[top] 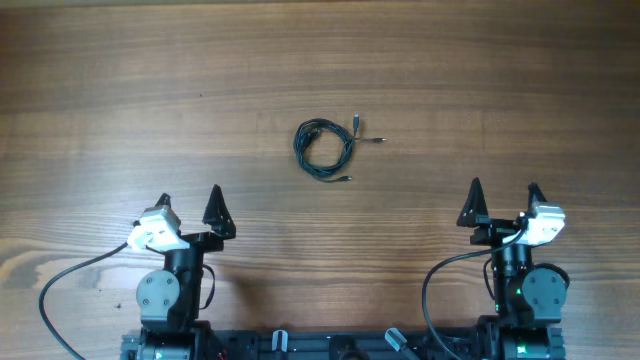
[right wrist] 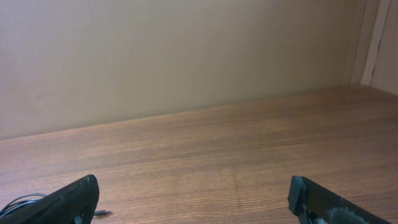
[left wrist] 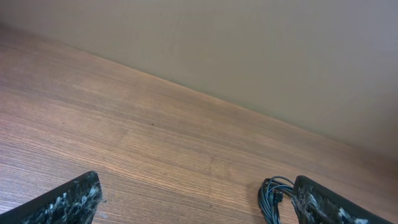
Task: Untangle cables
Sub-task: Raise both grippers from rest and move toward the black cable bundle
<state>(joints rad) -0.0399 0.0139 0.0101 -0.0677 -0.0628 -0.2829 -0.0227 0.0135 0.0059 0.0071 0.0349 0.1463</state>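
Observation:
The cables [top: 324, 148] lie in a small dark coil on the wooden table, middle of the overhead view, with small metallic plug ends sticking out to the right. My left gripper [top: 190, 203] is open and empty, near the front left, well short of the coil. In the left wrist view the coil [left wrist: 272, 198] shows beside the right finger, with the open jaws [left wrist: 199, 202] around bare wood. My right gripper [top: 504, 196] is open and empty at the front right. In the right wrist view the jaws [right wrist: 194, 200] are open, and a loop of cable [right wrist: 18, 201] and a plug tip [right wrist: 102, 213] show by the left finger.
The wooden table [top: 150, 90] spreads all round the coil. A plain beige wall [right wrist: 174, 56] stands behind the table's far edge. Thick black arm cables [top: 70, 275] trail near the front edge by both arm bases.

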